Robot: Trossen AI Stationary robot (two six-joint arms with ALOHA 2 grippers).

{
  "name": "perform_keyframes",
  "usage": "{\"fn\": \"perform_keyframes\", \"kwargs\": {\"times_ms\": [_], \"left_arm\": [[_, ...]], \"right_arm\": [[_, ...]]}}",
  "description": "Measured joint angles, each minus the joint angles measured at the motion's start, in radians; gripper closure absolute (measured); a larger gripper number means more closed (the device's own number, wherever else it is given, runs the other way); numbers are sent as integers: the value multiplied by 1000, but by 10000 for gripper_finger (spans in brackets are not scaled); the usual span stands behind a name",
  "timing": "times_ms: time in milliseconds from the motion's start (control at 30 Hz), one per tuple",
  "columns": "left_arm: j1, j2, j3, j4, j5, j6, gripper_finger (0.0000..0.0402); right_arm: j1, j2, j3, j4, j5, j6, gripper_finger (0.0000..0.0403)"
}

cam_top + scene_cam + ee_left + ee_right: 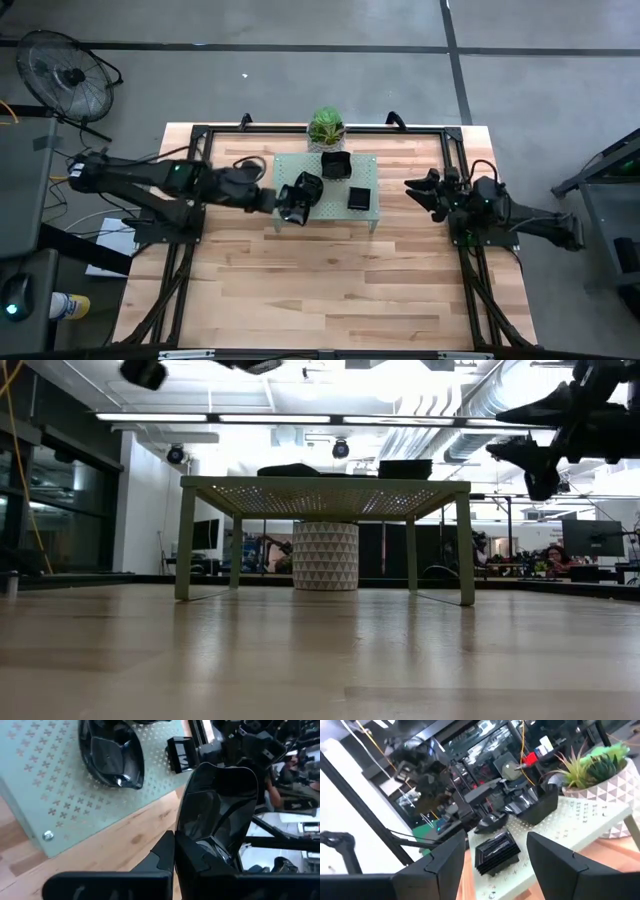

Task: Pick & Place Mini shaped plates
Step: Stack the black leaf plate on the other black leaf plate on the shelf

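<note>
Between the left fingers (175, 851), a black plate (215, 805) stands clamped.

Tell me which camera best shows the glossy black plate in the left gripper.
Left wrist view: the glossy black plate shows large, pinched by the left gripper. The high view shows it small; low and right wrist views don't show it clearly.

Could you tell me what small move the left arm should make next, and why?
Probably carry the plate further in over the rack before lowering it. The left gripper is shut on a glossy black plate, held above the rack's edge, and other plates lie close by on it.
</note>
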Motion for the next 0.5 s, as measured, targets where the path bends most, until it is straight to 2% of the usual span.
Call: {"fn": "perform_keyframes", "kwargs": {"times_ms": [167, 300, 500], "left_arm": [[84, 115, 87, -41, 99, 62, 401], [126, 178, 135, -63, 100, 93, 401], [159, 214, 160, -65, 81, 94, 401]], "right_arm": [[-25, 10, -9, -56, -31, -64, 194], [-23, 11, -8, -154, -10, -104, 200], [-23, 15, -7, -161, -10, -156, 214]]}}
